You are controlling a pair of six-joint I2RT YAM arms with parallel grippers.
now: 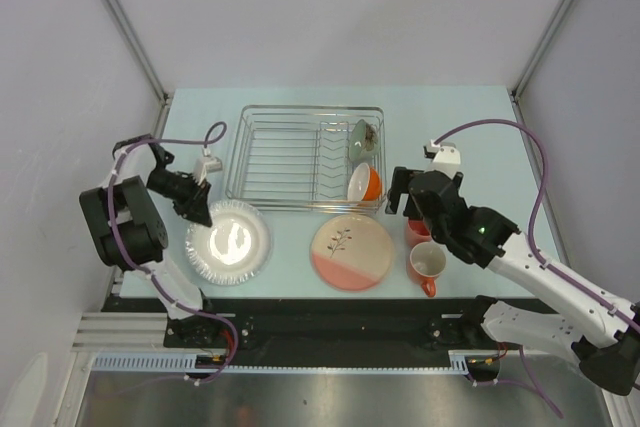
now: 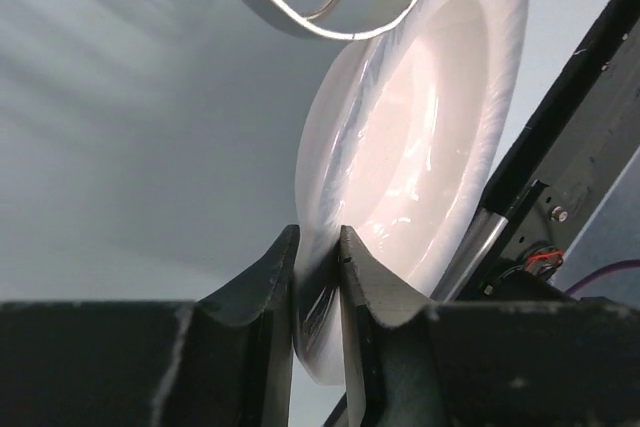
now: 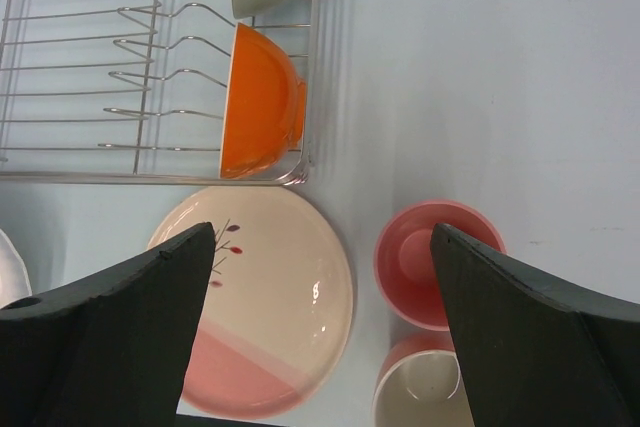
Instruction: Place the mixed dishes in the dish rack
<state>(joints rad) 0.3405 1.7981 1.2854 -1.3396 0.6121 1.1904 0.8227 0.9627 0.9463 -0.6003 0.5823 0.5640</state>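
Observation:
The silver wire dish rack [image 1: 290,157] stands at the back middle; an orange bowl [image 1: 364,183] and a small pale green bowl [image 1: 362,137] stand on edge in its right end. The white ruffled-rim plate [image 1: 232,240] lies in front of its left end. My left gripper [image 1: 201,214] is shut on that plate's left rim [image 2: 420,137], the fingers [image 2: 272,267] clamping either side. The cream plate with salmon segment [image 1: 352,251], pink cup [image 1: 417,231] and orange mug [image 1: 428,264] sit front right. My right gripper [image 1: 402,195] hangs open and empty above the cream plate [image 3: 270,297] and pink cup [image 3: 425,262].
Grey enclosure walls close the table on the left, back and right. The rack's front rail [image 2: 320,7] passes just above the held plate in the left wrist view. The rack's left and middle slots [image 3: 100,77] hold nothing. The mug [image 3: 420,387] touches the pink cup's near side.

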